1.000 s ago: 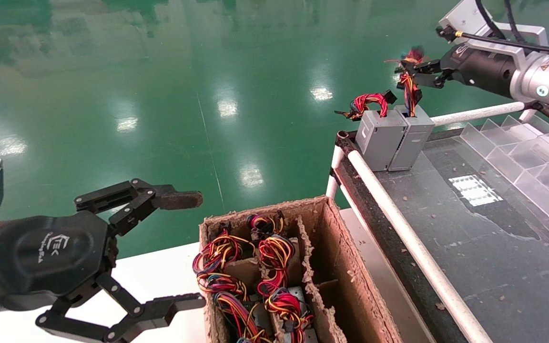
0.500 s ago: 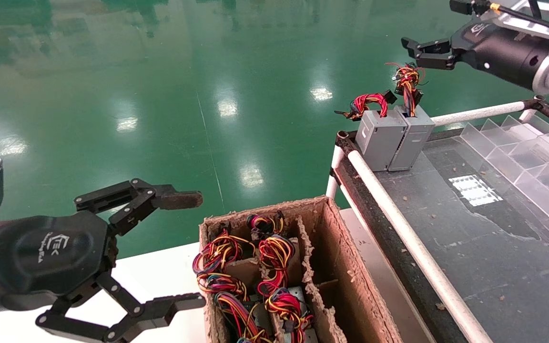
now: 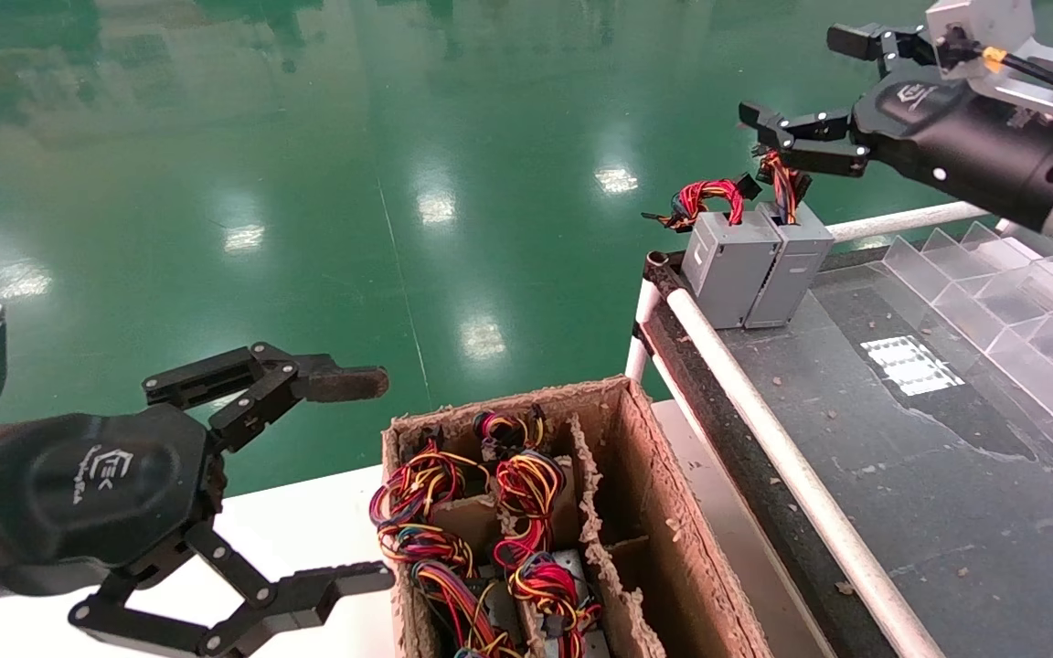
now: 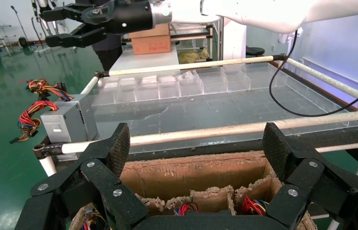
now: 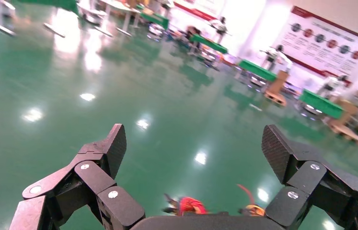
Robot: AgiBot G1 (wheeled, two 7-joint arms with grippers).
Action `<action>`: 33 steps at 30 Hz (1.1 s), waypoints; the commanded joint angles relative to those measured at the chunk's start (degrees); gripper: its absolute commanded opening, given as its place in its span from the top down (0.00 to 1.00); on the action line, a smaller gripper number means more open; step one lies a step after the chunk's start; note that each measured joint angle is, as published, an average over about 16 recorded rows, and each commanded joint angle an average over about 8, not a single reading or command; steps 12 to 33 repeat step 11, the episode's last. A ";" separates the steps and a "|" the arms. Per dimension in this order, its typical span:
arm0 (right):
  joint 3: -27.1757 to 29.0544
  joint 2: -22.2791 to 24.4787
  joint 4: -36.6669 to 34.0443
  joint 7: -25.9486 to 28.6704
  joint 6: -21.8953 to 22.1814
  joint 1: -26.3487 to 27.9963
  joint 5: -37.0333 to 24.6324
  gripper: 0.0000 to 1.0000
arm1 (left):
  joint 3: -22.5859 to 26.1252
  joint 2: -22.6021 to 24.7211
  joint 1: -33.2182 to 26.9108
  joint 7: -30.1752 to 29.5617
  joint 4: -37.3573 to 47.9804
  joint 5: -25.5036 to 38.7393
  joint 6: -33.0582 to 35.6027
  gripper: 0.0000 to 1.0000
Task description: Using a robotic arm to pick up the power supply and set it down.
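Observation:
The power supply (image 3: 796, 263), a small grey box, stands upright at the far corner of the dark table (image 3: 910, 475). Its straight red, yellow and orange wire bundle (image 3: 782, 187) points up. A like grey box (image 3: 728, 265) with a curled red wire loop touches its left side. The robotic arm's right gripper (image 3: 793, 78) hangs open just above the bundle; its lower finger (image 3: 792, 151) is close to the wire tips and it holds nothing. Wire tips (image 5: 189, 206) show below its open gripper (image 5: 196, 143) in the right wrist view. My left gripper (image 3: 376, 480) is open and idle at the lower left.
A torn cardboard box (image 3: 673, 512) with dividers holds several wire-bundled units (image 3: 499, 512) just right of the left gripper. A white tube rail (image 3: 764, 429) edges the table. Clear plastic dividers (image 3: 1020, 311) line its right side. Green floor lies beyond.
The right gripper let go of the wire bundle, opened wide and drew up and back to the right. The power supply stayed standing. The left arm has not moved.

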 commanded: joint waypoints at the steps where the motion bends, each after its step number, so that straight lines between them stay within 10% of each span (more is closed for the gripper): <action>1: 0.36 0.95 2.37 1.44 -1.36 -1.56 0.86 0.00 | 0.00 0.00 0.00 0.00 0.00 0.00 0.00 0.00; 33: 1.87 4.99 12.48 7.55 -7.16 -8.20 4.54 0.00 | 0.01 0.00 0.00 0.00 0.00 -0.01 0.00 0.00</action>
